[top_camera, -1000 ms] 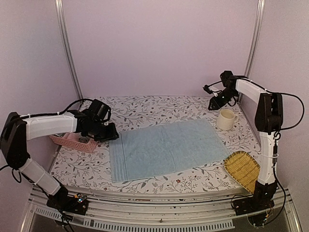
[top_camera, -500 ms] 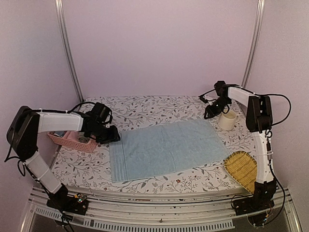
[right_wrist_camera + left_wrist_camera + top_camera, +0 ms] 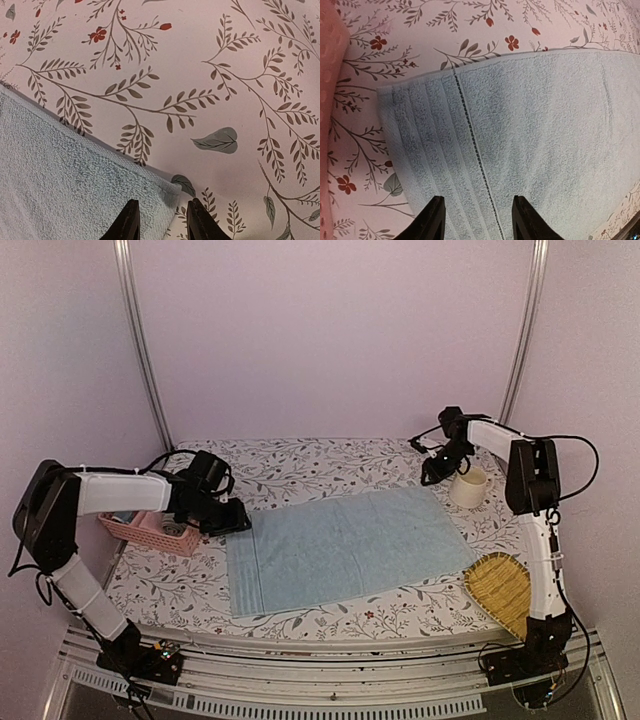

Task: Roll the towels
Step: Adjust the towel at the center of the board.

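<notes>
1. A light blue terry-cloth towel (image 3: pixel 345 550) is spread flat and unrolled across the middle of the floral-patterned bench (image 3: pixel 300 465), presumably so that a roll can be started from one edge.
2. Each of the towel's two far corners is attended by one arm, which suggests that the far edge is meant to be taken up at both ends together.
3. The left fingers (image 3: pixel 434 222) are held parted and empty over the ribbed short border of the towel. In the left wrist view its corner lies ahead of them and off to the left, not between them.
4. The right fingers (image 3: pixel 128 222) are also held apart, with a narrower gap and nothing pinched. The towel's far right corner lies just ahead of that gap, almost between the tips.
5. Whether either pair touches the cloth cannot be told.
6. A pink plastic lattice basket (image 3: pixel 150 530) is seen beside the left arm, a cream ceramic mug (image 3: pixel 468 487) just beside the right fingers, and a woven bamboo tray (image 3: pixel 503 590) near the towel's near right corner. All three are off the towel, so the rolling path is judged unobstructed.
</notes>
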Controlling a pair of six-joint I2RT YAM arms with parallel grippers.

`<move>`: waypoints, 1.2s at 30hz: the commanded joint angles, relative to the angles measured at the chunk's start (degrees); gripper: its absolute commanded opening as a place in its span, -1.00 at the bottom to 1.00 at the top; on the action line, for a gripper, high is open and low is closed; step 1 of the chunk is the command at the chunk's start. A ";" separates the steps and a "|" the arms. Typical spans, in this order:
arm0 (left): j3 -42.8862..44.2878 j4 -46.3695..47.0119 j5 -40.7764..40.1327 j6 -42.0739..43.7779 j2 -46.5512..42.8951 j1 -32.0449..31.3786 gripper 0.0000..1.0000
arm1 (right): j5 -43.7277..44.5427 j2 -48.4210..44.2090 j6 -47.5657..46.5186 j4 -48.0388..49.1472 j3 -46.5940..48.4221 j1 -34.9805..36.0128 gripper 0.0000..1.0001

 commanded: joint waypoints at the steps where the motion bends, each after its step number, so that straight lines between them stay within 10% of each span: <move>1: -0.14 0.70 0.43 1.01 -2.19 0.60 -0.06 | 3.08 -1.20 -0.38 1.61 0.65 3.74 -0.29; 36: -2.12 0.84 0.84 0.29 -4.00 0.51 -0.07 | 10.65 7.08 1.05 -0.74 2.99 3.13 -0.27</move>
